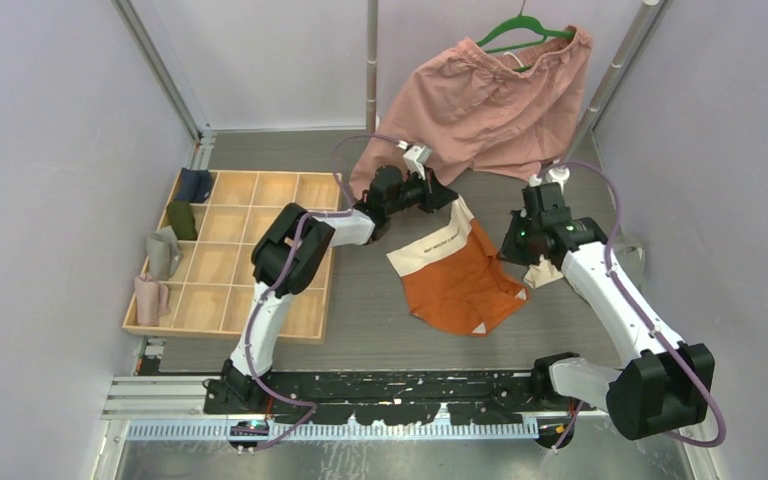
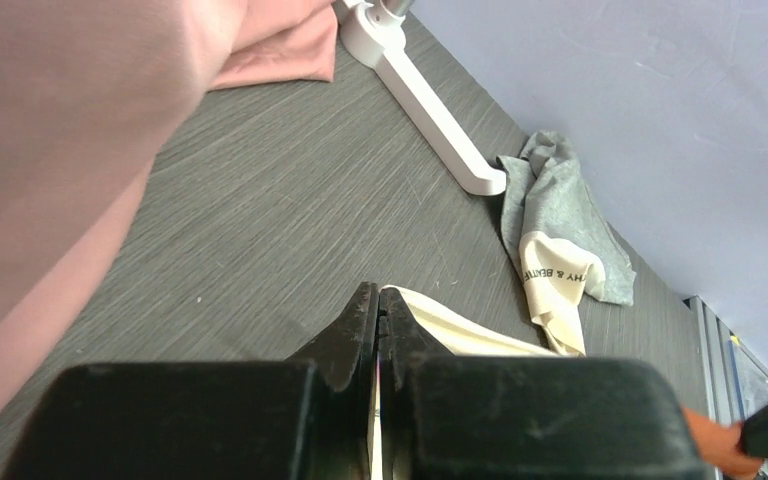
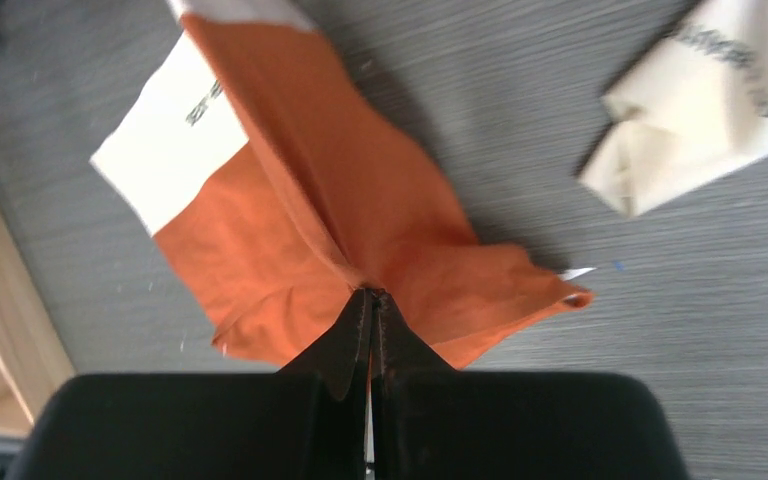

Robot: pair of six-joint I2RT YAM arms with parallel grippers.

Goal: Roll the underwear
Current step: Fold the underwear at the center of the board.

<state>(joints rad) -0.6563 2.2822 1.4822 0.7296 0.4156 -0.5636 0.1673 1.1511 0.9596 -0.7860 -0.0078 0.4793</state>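
Pinching tight, L gripper (image 2: 378, 300) has the cream waistband of the orange underwear (image 1: 465, 285), R gripper (image 3: 370, 297) clamped on its orange side, garment spread btwn them mid worktop (image 1: 360, 310); grey underwear (image 2: 560, 200) crumpled nr right edge

Bright, even overhead light fills the cell; we see no hard glare, only a soft sheen on the grey table (image 1: 365, 300) in the top view. Shadows are short & diffuse: a dark patch beside the lifted orange underwear (image 3: 360, 200) in the right wrist view, a thin one under the grey underwear (image 2: 560, 195) in the left wrist view. Close to the lenses, the black left gripper (image 2: 378, 293) and right gripper (image 3: 370, 296) go soft-edged; the pink shorts (image 2: 60, 150) at frame left are a blurred wash. Top view is sharp throughout, w/ straight lines splaying toward the corners, wide-angle style.
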